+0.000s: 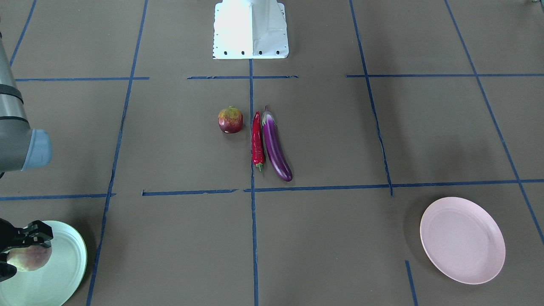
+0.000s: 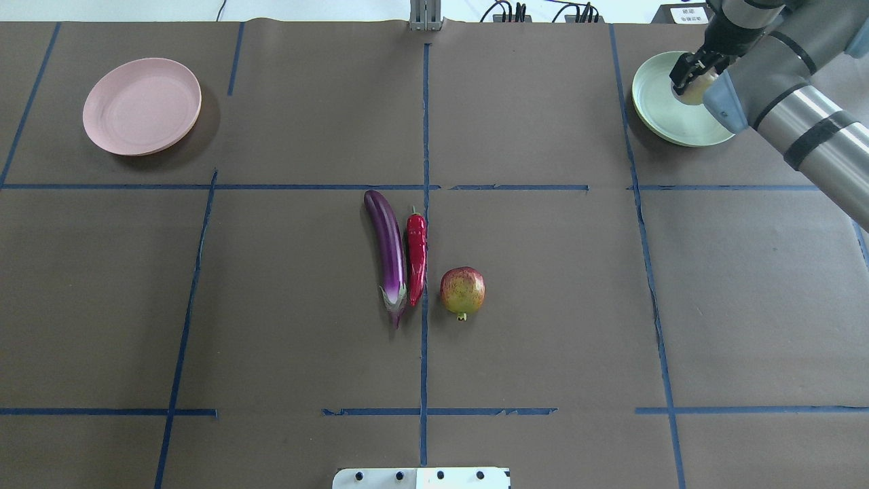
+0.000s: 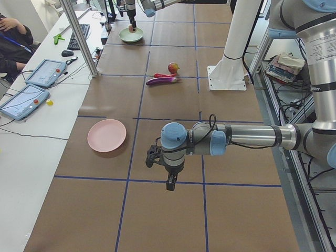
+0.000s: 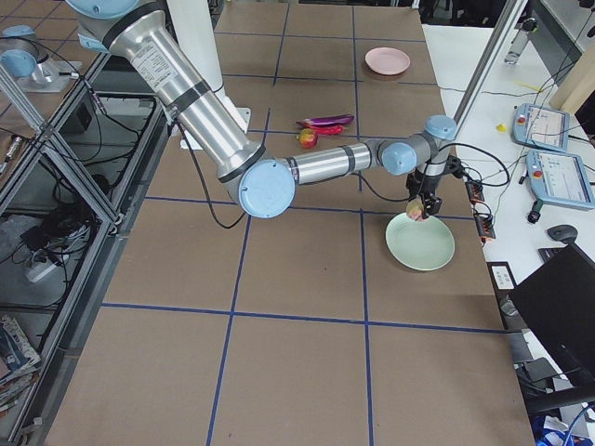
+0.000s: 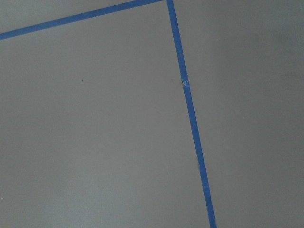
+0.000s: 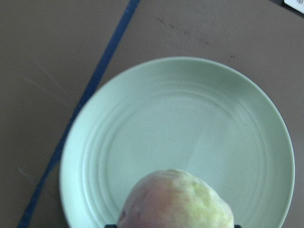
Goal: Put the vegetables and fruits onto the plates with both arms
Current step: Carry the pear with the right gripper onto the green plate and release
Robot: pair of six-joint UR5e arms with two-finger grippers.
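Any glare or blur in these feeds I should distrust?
Front-facing view: the white pedestal is blown out. Right wrist view: the peach is close to the lens and soft; the green plate is sharper. Overhead view: a bright streak on the right arm.

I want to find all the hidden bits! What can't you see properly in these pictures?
- Left pincer: it shows only in the left side view, too small to tell if it is open or shut.
- Peach: the right pincer covers part of it, but I can tell it doesn't touch the green plate.
- Peach's underside: cut off by the right wrist view's bottom edge.
- Green plate: partly cut off by the front view's edge.
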